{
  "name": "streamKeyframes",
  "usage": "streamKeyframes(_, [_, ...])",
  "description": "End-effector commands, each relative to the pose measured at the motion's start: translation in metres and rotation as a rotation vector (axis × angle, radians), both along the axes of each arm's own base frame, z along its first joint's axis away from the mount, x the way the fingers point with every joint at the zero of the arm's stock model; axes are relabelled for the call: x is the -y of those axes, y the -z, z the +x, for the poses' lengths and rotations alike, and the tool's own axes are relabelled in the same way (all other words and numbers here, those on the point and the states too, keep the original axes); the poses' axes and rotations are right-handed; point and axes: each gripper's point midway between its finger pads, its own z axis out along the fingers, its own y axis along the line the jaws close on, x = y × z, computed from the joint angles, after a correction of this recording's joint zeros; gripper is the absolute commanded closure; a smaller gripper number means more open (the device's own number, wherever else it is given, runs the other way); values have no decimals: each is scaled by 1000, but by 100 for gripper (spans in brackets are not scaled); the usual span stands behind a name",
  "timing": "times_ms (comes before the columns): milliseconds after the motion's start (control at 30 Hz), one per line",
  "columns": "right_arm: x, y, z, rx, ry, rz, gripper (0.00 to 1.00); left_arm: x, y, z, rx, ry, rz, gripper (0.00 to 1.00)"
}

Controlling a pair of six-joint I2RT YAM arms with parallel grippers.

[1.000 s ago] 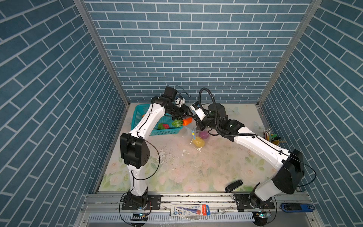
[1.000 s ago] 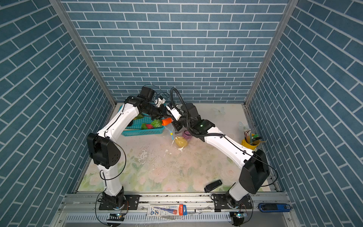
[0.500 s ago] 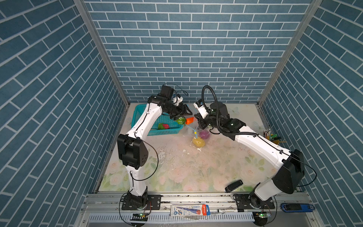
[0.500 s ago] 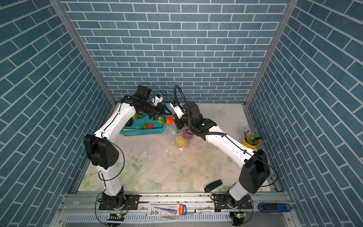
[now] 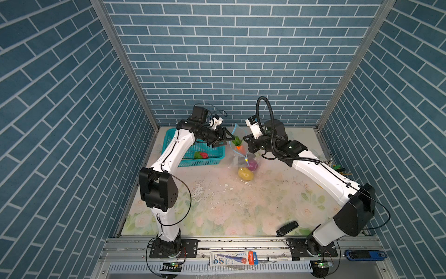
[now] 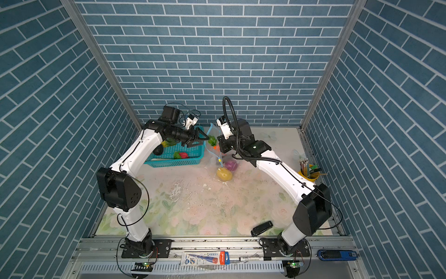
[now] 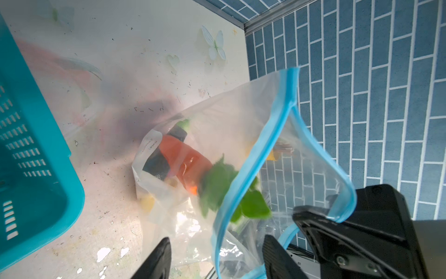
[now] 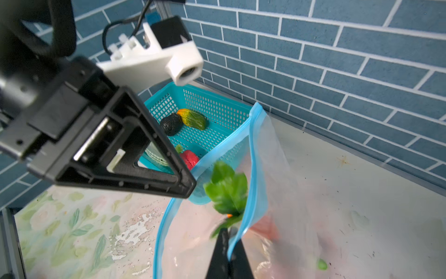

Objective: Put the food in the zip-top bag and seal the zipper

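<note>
Blue brick-pattern walls (image 5: 241, 60) close round a floral tabletop (image 5: 229, 205). At upper centre of both top views, the left gripper (image 5: 225, 142) (image 6: 199, 142) points toward the right of the frame. Its jaws are spread apart and clamp nothing. In the left wrist view its fingers (image 7: 156, 261) sit at the bottom edge, either side of the blue zipper (image 7: 282, 116).

The right gripper (image 8: 228, 251) faces it from the right. Its jaws are pinched tight on the zipper edge, holding the zip-top bag (image 5: 235, 158) (image 6: 212, 157) up with its mouth gaping toward the left gripper.

Just inside that mouth sits the carrot (image 7: 183, 159) (image 5: 238, 146), blurred, with its green leaves next to the left fingertip but apart from it in the right wrist view. The yellow slider (image 5: 246, 160) (image 6: 219, 159) hangs on the zipper below the carrot.

In the bag's lower part, which rests on the tabletop, lie the purple onion (image 5: 252, 165) (image 6: 230, 165) and, below it in the frame, the yellow fruit (image 5: 245, 174) (image 6: 224, 174).

Left of the bag stands the teal basket (image 5: 200, 162) (image 6: 173, 162). It holds the red pepper (image 8: 190, 159) (image 5: 204, 155), the green cucumber (image 8: 193, 118) and a dark knobbly toy (image 8: 171, 124). A yellow pencil cup (image 6: 307, 174) stands at the right edge of the tabletop.
</note>
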Motion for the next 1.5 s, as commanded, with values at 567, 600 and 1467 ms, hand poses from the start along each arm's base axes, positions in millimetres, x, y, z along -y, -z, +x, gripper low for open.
streamKeyframes(567, [-5,-12,8,-62,16,43,100,19,-11,-7,31,43,-54,72])
streamKeyframes(600, [-5,-11,8,-63,17,43,100,20,-11,-7,31,42,-47,73])
streamKeyframes(1467, [8,-7,2,-145,106,-31,100,11,-15,-10,32,11,64,72])
